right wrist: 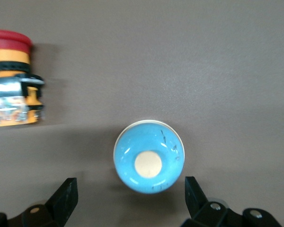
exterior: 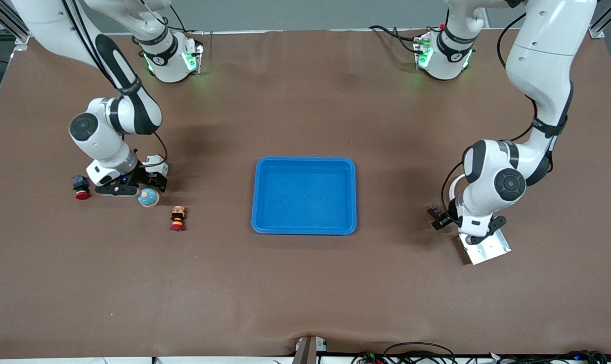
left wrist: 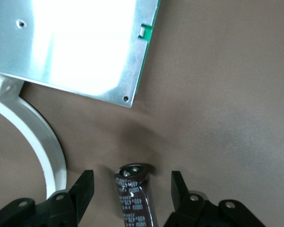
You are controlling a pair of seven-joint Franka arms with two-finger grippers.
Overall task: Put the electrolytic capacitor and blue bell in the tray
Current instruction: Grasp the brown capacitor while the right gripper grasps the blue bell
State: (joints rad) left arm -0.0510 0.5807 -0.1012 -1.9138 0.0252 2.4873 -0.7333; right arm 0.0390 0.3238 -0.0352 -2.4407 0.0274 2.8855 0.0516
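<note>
The electrolytic capacitor (left wrist: 135, 198), a dark brown cylinder with white print, lies on the table between the fingers of my left gripper (left wrist: 131, 187). There is a gap on each side of it, so the gripper is open. In the front view my left gripper (exterior: 475, 236) hides the capacitor, beside the silver plate. The blue bell (right wrist: 149, 163), a light-blue dome with a cream centre, sits just ahead of my open right gripper (right wrist: 130, 184). The bell (exterior: 148, 197) is at the right arm's end of the table, and my right gripper (exterior: 133, 188) is low beside it. The bright-blue tray (exterior: 265, 222) lies mid-table with nothing in it.
A silver metal plate (exterior: 490, 248) (left wrist: 75, 42) lies next to the left gripper. A red and orange push button (exterior: 177, 218) (right wrist: 12, 78) lies nearer the front camera than the bell. A black and red button (exterior: 81, 187) sits beside the right gripper.
</note>
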